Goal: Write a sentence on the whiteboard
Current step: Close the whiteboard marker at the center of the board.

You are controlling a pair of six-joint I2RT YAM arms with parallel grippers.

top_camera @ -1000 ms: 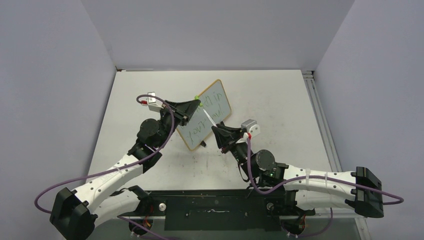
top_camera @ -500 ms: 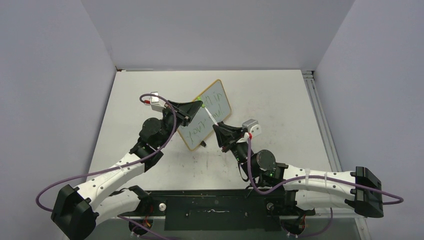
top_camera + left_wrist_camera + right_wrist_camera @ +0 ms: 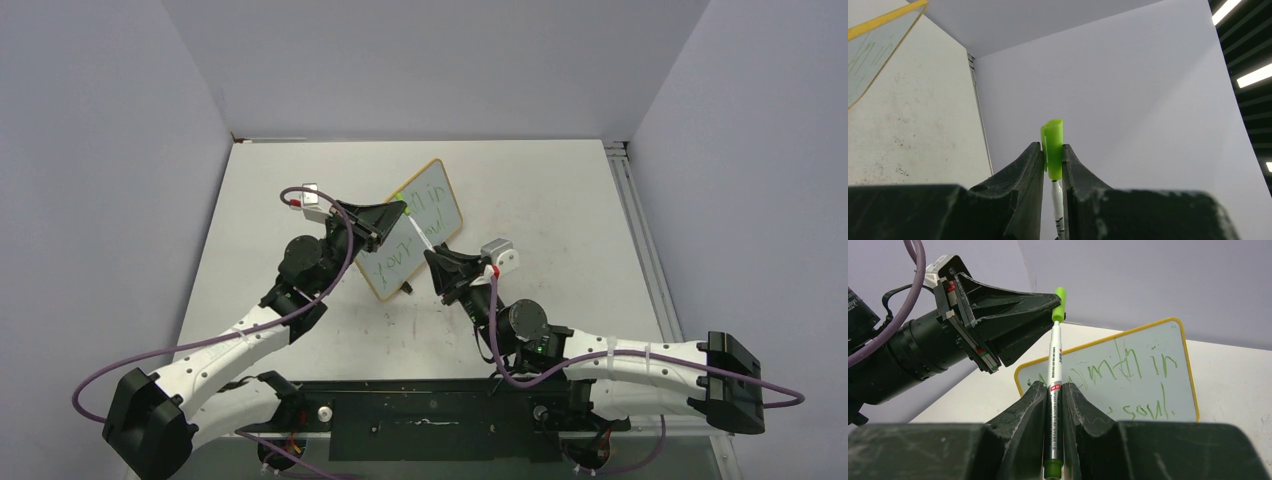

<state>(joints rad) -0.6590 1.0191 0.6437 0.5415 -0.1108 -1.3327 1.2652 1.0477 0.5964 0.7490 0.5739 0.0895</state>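
The whiteboard [image 3: 443, 203] stands propped on the counter [image 3: 540, 200] near the middle of the top view. Its long side runs from about 7 o'clock to 1 o'clock, and its written face is turned toward the arms. The sentence [image 3: 393, 266] crosses the white surface in two lines of thin green handwriting. From the right wrist view the whiteboard [image 3: 1148, 390] fills the 3 o'clock half of the picture, and the sentence [image 3: 1128, 367] there reads partly as "in" on the upper line and "soul" on the lower (the rest is too faint or hidden to read).

A marker [image 3: 418, 228] lies across the front of the board, held between the two arms and running from 11 o'clock down to 5 o'clock. The left gripper [image 3: 400, 206] reaches in from the board's 9 o'clock side. Its fingers are pressed together on the green cap [image 3: 397, 198] at the marker's upper end. The left wrist view shows the same pinch, with the left gripper [image 3: 1052, 150] clamped on the cap [image 3: 1052, 145] and the white barrel showing below it. A corner of the whiteboard [image 3: 868, 50] sits at 10 o'clock in that picture.

The right gripper [image 3: 430, 255] comes in from the board's 5 o'clock side, closed tight on the marker's barrel. In its own view the right gripper [image 3: 1053, 387] holds the marker [image 3: 1054, 357] pointing toward 12 o'clock, with the cap [image 3: 1059, 304] at its far end between the other arm's fingertips.
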